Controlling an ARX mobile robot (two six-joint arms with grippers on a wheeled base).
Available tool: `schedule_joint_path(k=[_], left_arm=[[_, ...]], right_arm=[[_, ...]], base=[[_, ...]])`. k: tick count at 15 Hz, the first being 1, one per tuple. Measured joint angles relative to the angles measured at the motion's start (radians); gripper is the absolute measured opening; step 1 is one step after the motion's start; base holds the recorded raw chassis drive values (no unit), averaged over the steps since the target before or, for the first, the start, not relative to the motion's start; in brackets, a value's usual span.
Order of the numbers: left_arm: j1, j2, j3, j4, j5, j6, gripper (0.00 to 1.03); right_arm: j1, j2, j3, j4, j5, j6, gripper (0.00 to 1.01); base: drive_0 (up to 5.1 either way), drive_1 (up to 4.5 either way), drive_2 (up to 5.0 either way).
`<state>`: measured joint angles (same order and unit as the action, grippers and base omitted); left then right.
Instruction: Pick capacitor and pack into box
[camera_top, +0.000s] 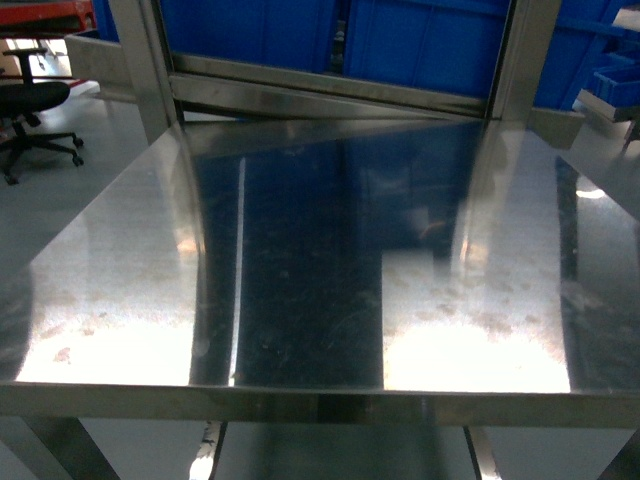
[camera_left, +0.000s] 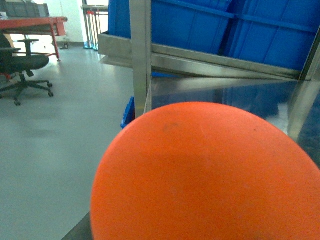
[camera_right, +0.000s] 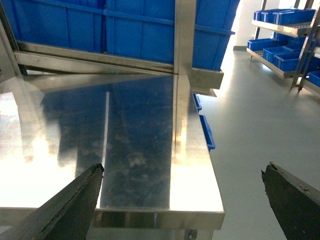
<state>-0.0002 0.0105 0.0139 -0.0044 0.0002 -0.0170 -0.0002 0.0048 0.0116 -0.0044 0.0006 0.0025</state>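
No capacitor and no box show on the table. A smooth orange rounded thing (camera_left: 210, 175) fills the lower part of the left wrist view, very close to the camera, and hides my left gripper's jaws almost entirely. My right gripper (camera_right: 182, 172) stands wide open with nothing between its dark fingertips (camera_right: 82, 195), hovering just in front of the front right corner of the steel table (camera_right: 195, 190). Neither gripper appears in the head view, where the shiny steel table top (camera_top: 300, 290) lies bare.
Large blue bins (camera_top: 420, 40) sit on a slanted steel rack behind the table, between upright steel posts (camera_top: 515, 60). An office chair (camera_top: 35, 115) stands on the grey floor at the left. Shelves of small blue bins (camera_right: 282, 35) stand at the right.
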Motion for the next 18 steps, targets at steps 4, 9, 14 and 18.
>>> schedule_joint_path(k=[4, 9, 14, 18], left_arm=[[0.000, 0.000, 0.000, -0.002, -0.002, 0.003, 0.43], [0.000, 0.000, 0.000, -0.002, 0.000, 0.003, 0.43], [0.000, 0.000, 0.000, -0.002, 0.000, 0.004, 0.43], [0.000, 0.000, 0.000, -0.002, -0.001, 0.003, 0.43]], right_arm=[[0.000, 0.000, 0.000, 0.000, -0.001, 0.000, 0.98], [0.000, 0.000, 0.000, 0.000, 0.000, 0.000, 0.98], [0.000, 0.000, 0.000, 0.000, 0.000, 0.000, 0.98], [0.000, 0.000, 0.000, 0.000, -0.001, 0.000, 0.98]], base=[[0.0, 0.00, 0.0], [0.0, 0.00, 0.0], [0.0, 0.00, 0.0], [0.0, 0.00, 0.0]])
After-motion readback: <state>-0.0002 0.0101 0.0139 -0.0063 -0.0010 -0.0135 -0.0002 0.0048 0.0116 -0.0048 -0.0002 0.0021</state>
